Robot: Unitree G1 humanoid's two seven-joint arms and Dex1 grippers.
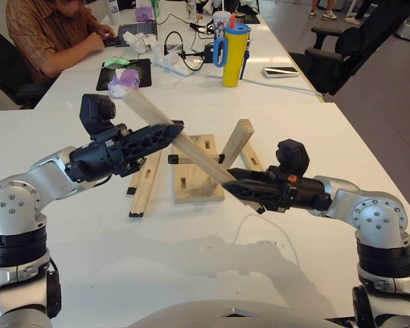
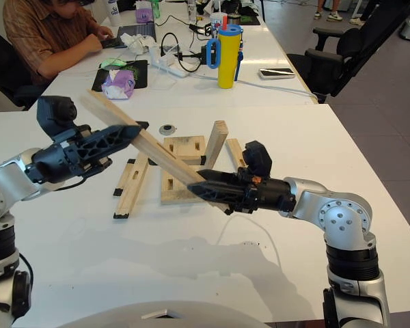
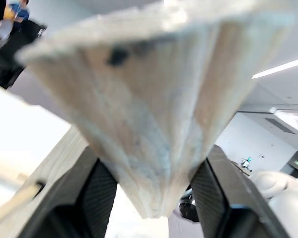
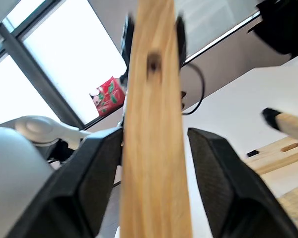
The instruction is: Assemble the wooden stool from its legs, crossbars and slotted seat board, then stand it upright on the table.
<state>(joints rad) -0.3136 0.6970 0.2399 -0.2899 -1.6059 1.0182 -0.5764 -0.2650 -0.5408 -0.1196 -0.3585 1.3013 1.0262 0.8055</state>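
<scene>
**A:** Where's the leg?

**B:** The leg (image 1: 191,147) is off the table, slanting across above the board (image 1: 191,190). Its high end points far and to the left, its low end near and to the right.

**A:** What holds it?

**B:** Both arms. The left gripper (image 1: 174,130) pinches it nearer its high end, with fingers (image 3: 97,198) pressed against either side of the wood. The right gripper (image 1: 236,176) clamps the low end, the wood sitting between its fingers (image 4: 102,173).

**A:** And the board?

**B:** It lies flat on the table (image 1: 191,273), slots facing up.

**A:** The other parts?

**B:** A second leg (image 1: 237,140) stands tilted at the board's right edge. Two bars (image 1: 145,181) lie side by side just left of the board. A strip (image 1: 251,157) lies just right of it, partly hidden by the right gripper.

**A:** Anything further off?

**B:** A yellow bottle (image 1: 234,55) stands upright, well behind.
</scene>
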